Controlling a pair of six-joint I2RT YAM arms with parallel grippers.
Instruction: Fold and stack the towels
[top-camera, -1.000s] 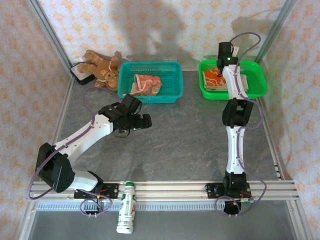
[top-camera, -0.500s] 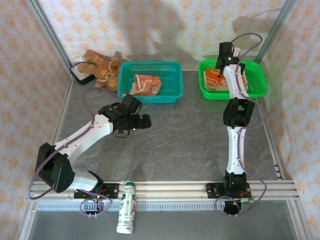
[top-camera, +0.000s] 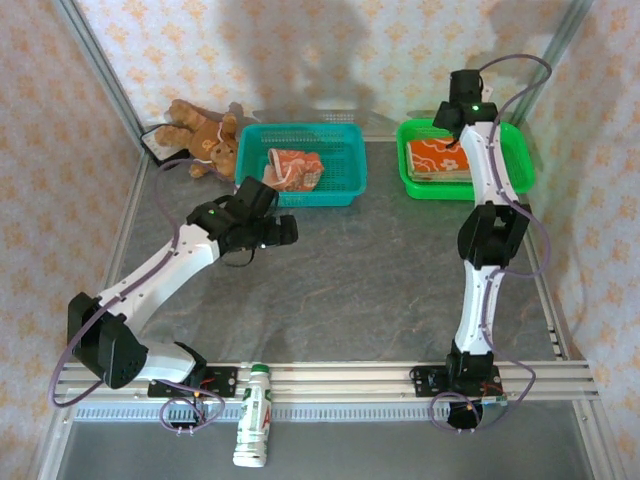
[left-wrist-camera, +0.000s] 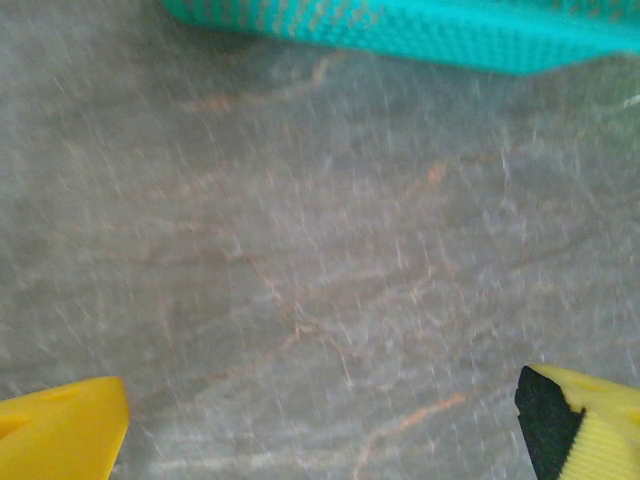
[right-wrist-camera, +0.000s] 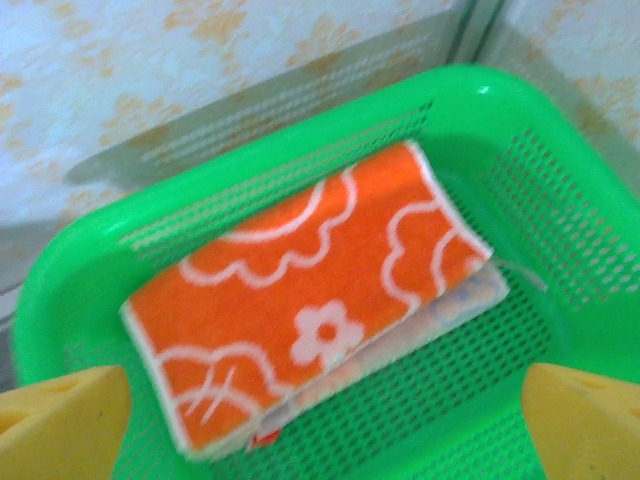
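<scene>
Far edge of table (top-camera: 380, 280), left of middle: teal basket (top-camera: 300, 128) holding one loose towel (top-camera: 292, 168), orange-and-cream, bunched, not folded. Its longer side runs roughly along the basket's length, parallel to the table's far edge.

Far right corner: green basket (top-camera: 520, 160) with the folded stack (right-wrist-camera: 310, 300) inside – orange flower print on top, paler layers under it, lying square with the basket walls.

Left gripper (top-camera: 280, 232) hangs over bare table just short of the teal basket's near wall; fingers spread wide, nothing between them. Right gripper (right-wrist-camera: 328, 400) sits above the green basket, fingers equally wide apart, empty, looking down on the stack.

Key relation: the loose towel lies directly beyond the left gripper, toward the far edge, across the basket wall. Left arm is clearly the nearer – right arm is well apart from it. Likely next: left reaches over the wall and down, pinching across the bundle's short side.

Teddy bear (top-camera: 200, 135) at far left corner, bottle (top-camera: 254, 428) off the near edge; neither in the way.
</scene>
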